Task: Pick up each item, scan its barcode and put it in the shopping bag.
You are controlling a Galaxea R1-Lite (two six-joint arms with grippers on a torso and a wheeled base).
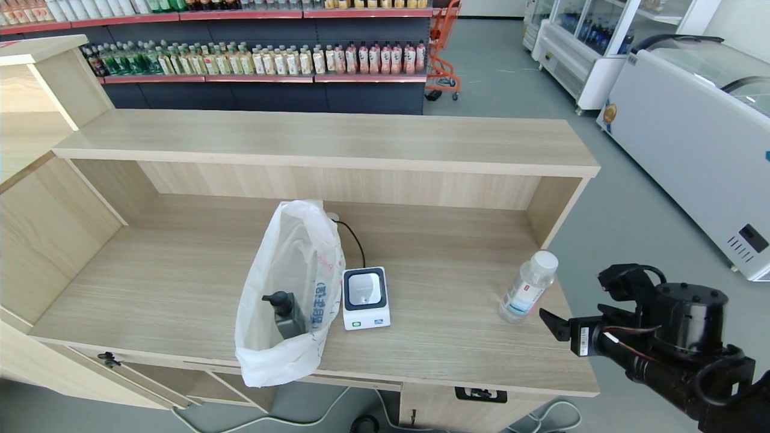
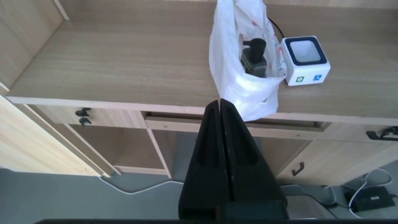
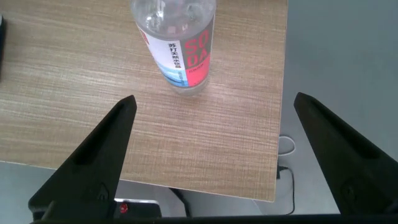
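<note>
Pump bottle (image 1: 287,313) was in the bag (image 1: 289,258); water bottle (image 1: 528,287) remained to scan on the counter (image 1: 445,282), right gripper (image 3: 214,104) spread near it, left gripper (image 2: 220,111) pressed together.

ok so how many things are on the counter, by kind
bottles: 2 (clear bottle standing on the wood, dark pump bottle inside the bag)
shopping bag: 1
scanner: 1
total: 4
</note>
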